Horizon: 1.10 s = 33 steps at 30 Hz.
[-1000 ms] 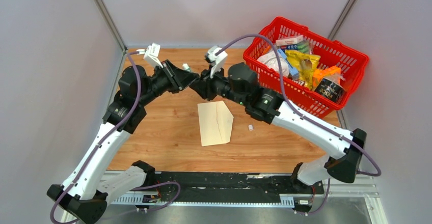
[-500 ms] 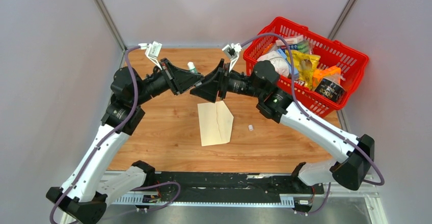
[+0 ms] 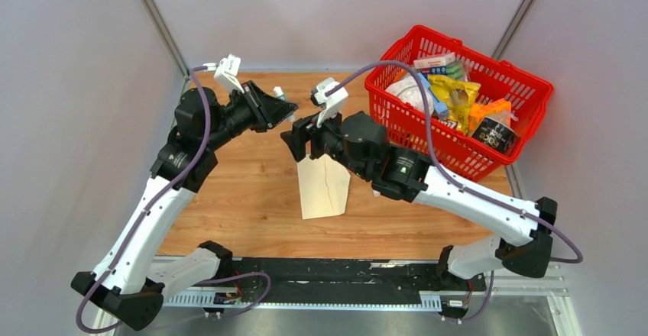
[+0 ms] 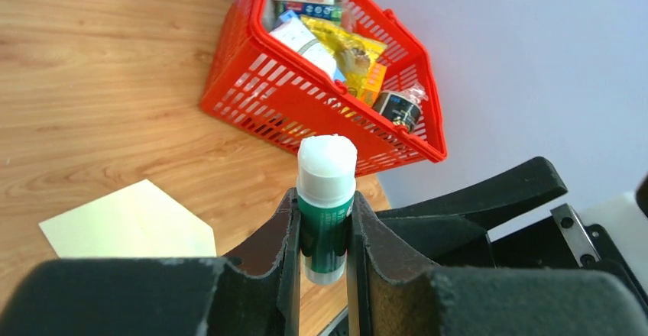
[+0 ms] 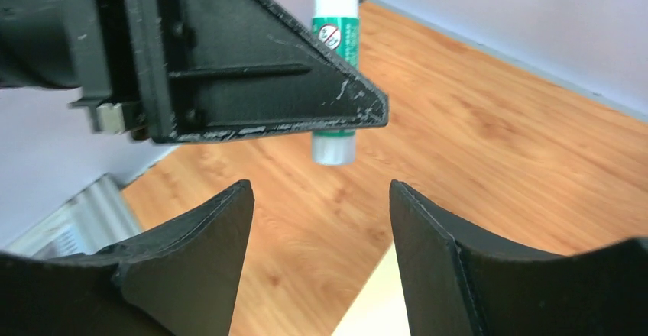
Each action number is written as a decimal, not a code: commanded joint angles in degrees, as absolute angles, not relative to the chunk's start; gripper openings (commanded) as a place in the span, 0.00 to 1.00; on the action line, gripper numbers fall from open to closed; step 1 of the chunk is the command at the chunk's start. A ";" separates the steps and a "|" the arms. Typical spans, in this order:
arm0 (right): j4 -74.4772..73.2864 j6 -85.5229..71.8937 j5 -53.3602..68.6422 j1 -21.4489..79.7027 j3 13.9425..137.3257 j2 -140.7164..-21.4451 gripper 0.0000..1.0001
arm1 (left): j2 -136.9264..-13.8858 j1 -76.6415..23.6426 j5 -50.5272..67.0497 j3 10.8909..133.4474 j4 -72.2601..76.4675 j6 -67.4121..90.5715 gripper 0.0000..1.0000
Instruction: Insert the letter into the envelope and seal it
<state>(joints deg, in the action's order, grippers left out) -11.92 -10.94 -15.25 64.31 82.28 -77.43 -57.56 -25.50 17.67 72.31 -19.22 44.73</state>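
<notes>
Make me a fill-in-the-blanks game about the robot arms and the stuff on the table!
1. The left gripper is shut on a glue stick with a ____ body.
2. The right gripper has open jaws holding ____.
3. The basket to the right of the envelope is coloured ____.
Missing words: green; nothing; red.

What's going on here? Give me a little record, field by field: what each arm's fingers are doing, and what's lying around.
left fingers: shut on the glue stick, held up above the table
right fingers: open, empty, close to the glue stick
glue stick: green body, white ends
envelope: flat on the table, its far end under the right arm
letter: not visible in any view
basket: red, filled with packaged goods, at the table's far right
</notes>
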 commanded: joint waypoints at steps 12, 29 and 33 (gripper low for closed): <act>-20.13 -0.88 -40.25 67.15 102.74 -92.81 0.46 | -59.24 -25.49 15.82 74.71 -19.51 47.37 0.00; 1.45 -27.74 26.66 46.34 80.79 -74.45 0.04 | -56.08 -25.49 27.50 72.95 -12.93 39.55 0.00; 16.57 -39.87 38.91 42.37 76.03 -73.56 0.03 | -55.28 -25.49 33.21 72.25 -8.27 38.94 0.00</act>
<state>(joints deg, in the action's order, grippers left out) -4.67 -23.20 20.14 48.49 79.57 -76.99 -58.59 -26.52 26.94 72.69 -12.32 42.96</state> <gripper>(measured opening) 0.230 0.267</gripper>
